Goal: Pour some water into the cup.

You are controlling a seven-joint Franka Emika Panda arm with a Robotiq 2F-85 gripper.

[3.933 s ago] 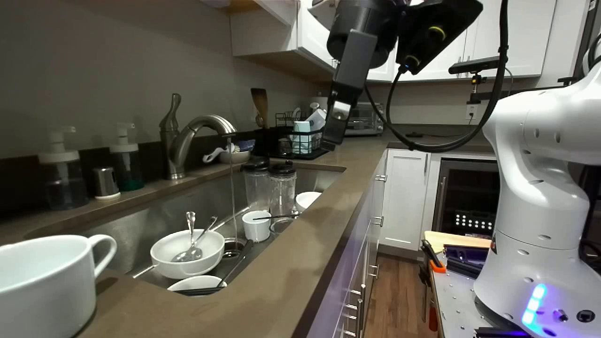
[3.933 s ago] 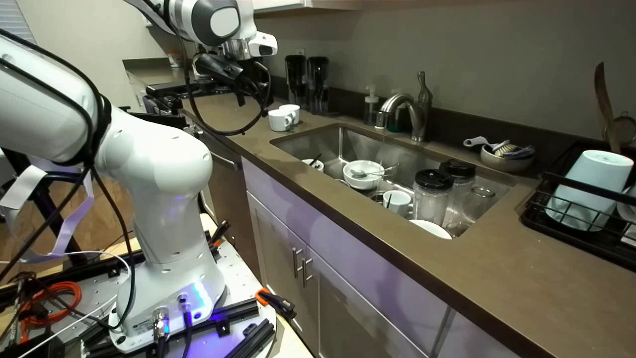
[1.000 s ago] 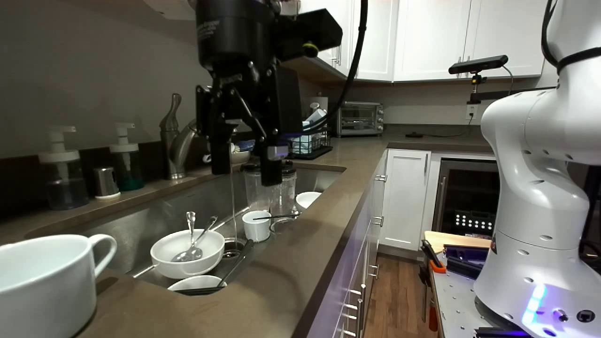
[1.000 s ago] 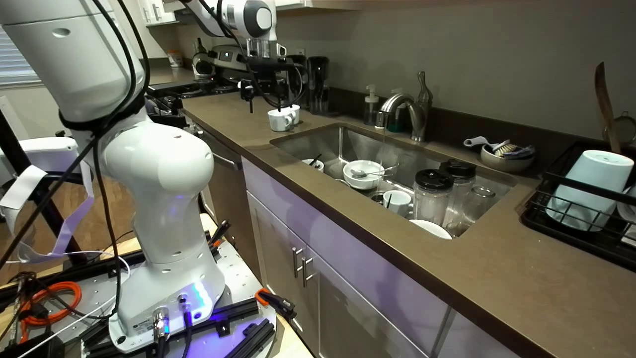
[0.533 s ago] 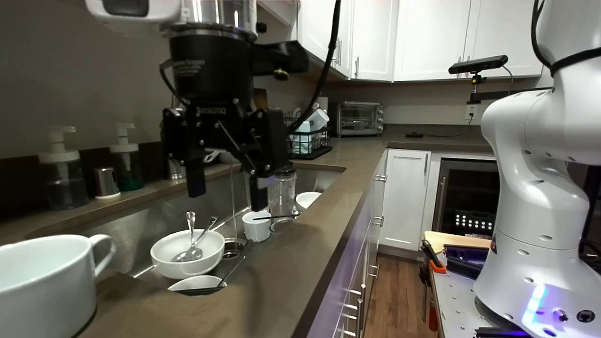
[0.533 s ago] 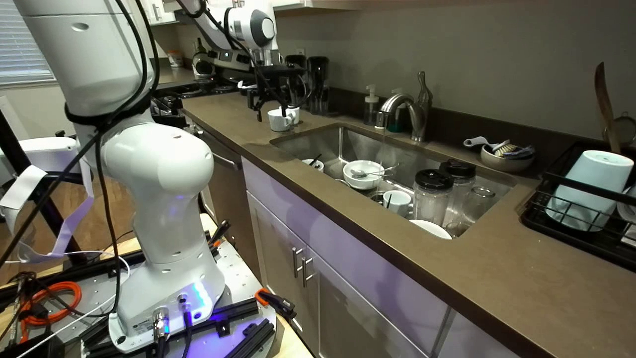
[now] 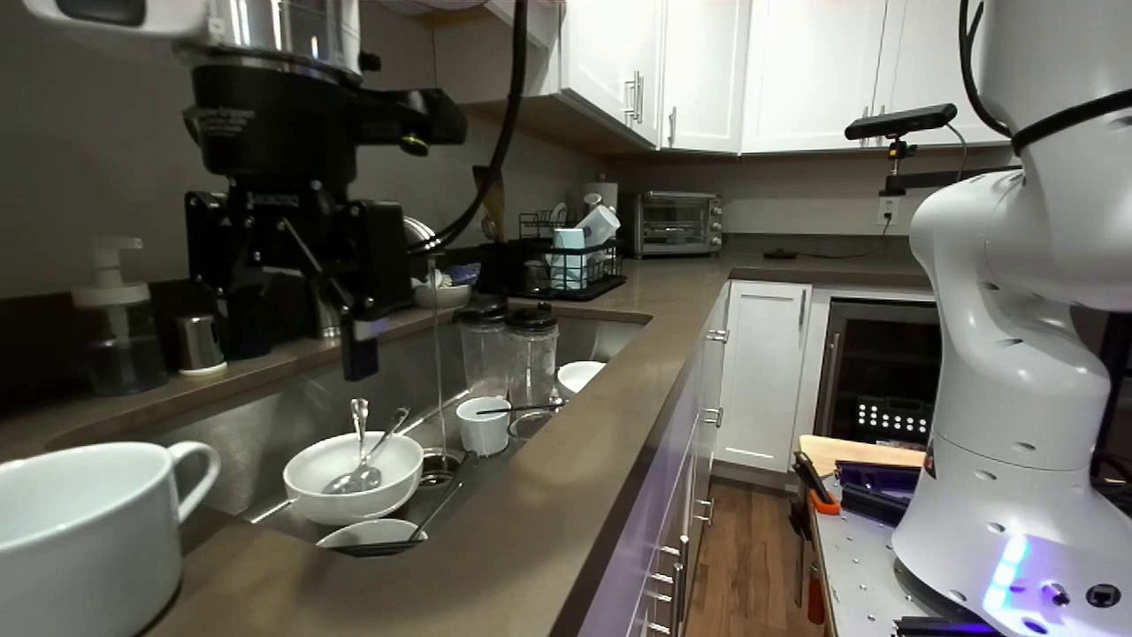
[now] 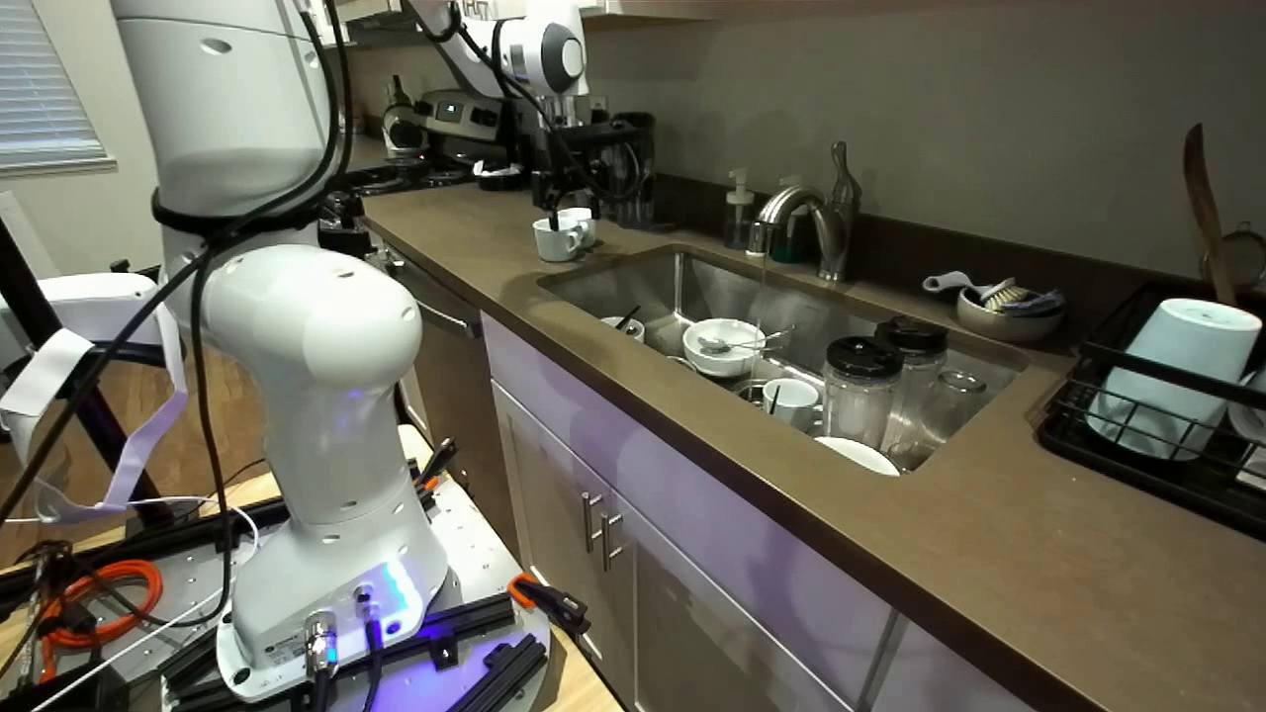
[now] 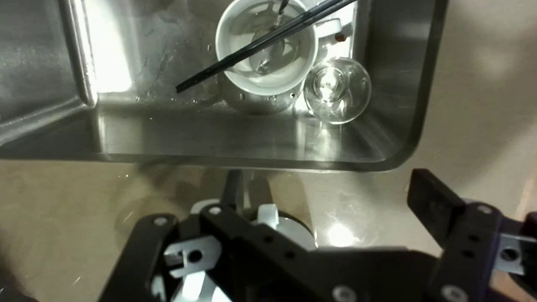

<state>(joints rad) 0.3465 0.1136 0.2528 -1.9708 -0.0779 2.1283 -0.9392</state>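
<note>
Beside the sink (image 8: 712, 272), two white cups (image 8: 554, 242) stand close together on the brown counter (image 8: 455, 232). The black claw (image 9: 327, 182) hangs near them, its fingers (image 9: 436, 201) spread wide apart; whether either one touches a cup, I cannot tell. Farther along, a thin stream of water (image 7: 438, 354) runs from the metal faucet (image 8: 791, 201) down into the sink.

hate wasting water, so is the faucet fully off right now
No, a thin stream of water runs from the faucet down into the sink.
</note>
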